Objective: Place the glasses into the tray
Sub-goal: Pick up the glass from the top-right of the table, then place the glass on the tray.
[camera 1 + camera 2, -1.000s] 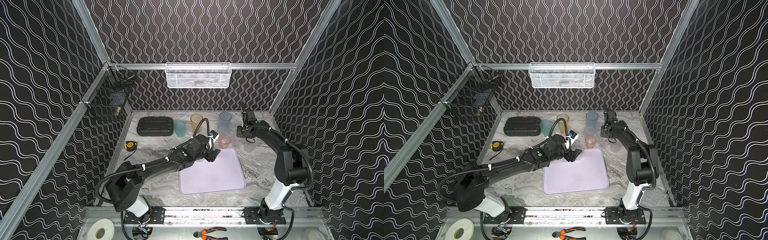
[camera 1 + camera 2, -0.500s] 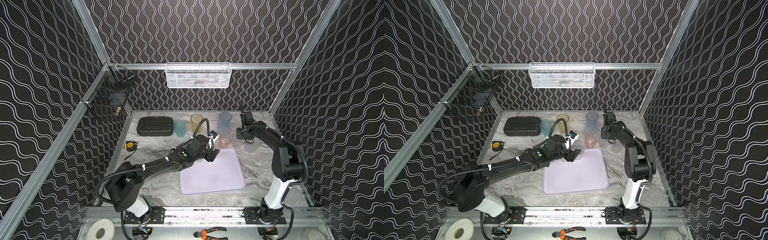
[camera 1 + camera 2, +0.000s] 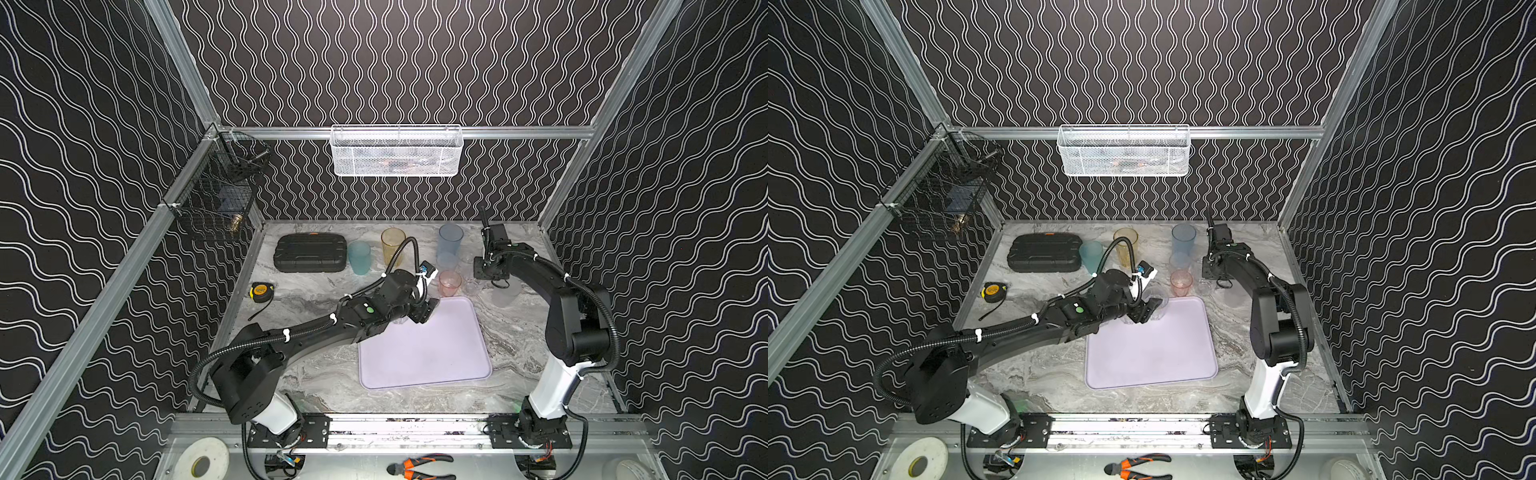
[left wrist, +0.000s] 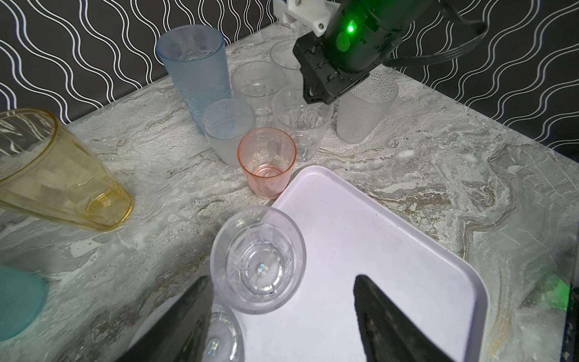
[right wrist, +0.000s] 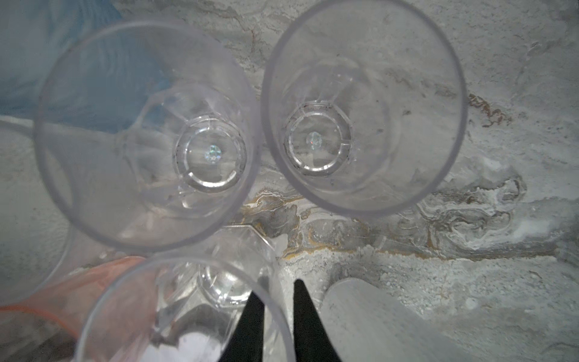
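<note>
Lilac tray sits mid-frame in both top views, almost bare, with most of the glasses crowded on the table just above its upper edge. The right arm reaches into that crowd from the right of the frame, so it's the nearer one. The left arm lies across the tray's upper left corner.

Here's the relation that counts: in a top view the clear glass stands upright off the tray, just above its upper right corner, with the pink glass close at its left. So the tray lies down and left of it, a short carry.

The right gripper comes at it from above. Its fingers are drawn narrow, one inside the wall and one outside, rim between them. It looks like a pinch.

The left gripper is spread wide and holds nothing. The corner glass stands upright below and beyond its fingers, on the tray's corner by the look of it.

With neighbours this tight, I'd expect a straight lift first, then the swing over the rim
</note>
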Controlling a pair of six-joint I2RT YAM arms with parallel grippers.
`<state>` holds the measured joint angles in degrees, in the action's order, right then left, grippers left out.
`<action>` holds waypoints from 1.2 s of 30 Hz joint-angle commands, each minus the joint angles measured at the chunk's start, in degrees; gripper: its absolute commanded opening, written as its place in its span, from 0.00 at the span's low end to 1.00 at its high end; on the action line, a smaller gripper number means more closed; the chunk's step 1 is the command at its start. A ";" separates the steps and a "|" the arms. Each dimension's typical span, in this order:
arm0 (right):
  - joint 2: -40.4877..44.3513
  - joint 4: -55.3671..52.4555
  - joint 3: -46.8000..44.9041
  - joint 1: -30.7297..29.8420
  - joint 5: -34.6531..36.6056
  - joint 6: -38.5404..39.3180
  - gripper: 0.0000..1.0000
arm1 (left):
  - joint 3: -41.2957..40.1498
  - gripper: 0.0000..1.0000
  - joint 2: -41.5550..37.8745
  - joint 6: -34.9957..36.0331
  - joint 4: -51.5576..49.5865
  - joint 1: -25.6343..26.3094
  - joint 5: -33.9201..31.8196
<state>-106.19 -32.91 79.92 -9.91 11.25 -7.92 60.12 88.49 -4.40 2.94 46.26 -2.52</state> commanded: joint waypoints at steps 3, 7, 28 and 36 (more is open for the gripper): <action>2.03 -1.37 0.65 -0.19 0.65 -0.07 0.11 | 0.00 0.75 -0.46 1.08 0.93 -0.03 -0.80; 3.84 -3.49 2.30 -0.80 1.18 0.01 0.09 | -0.09 0.75 -0.60 1.37 1.01 -0.02 -1.14; 21.80 -11.26 2.60 -4.36 -8.46 -1.25 0.04 | 0.81 0.76 -9.10 4.55 -4.23 -0.42 -8.07; 25.79 -9.54 -2.59 -7.74 -17.48 -2.88 0.03 | -3.34 0.77 -15.81 3.55 -7.63 -2.01 -11.40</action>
<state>-81.10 -44.12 78.56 -16.69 -1.45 -9.65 57.78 74.17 -1.41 -3.11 44.80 -11.88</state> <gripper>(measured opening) 0.083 0.770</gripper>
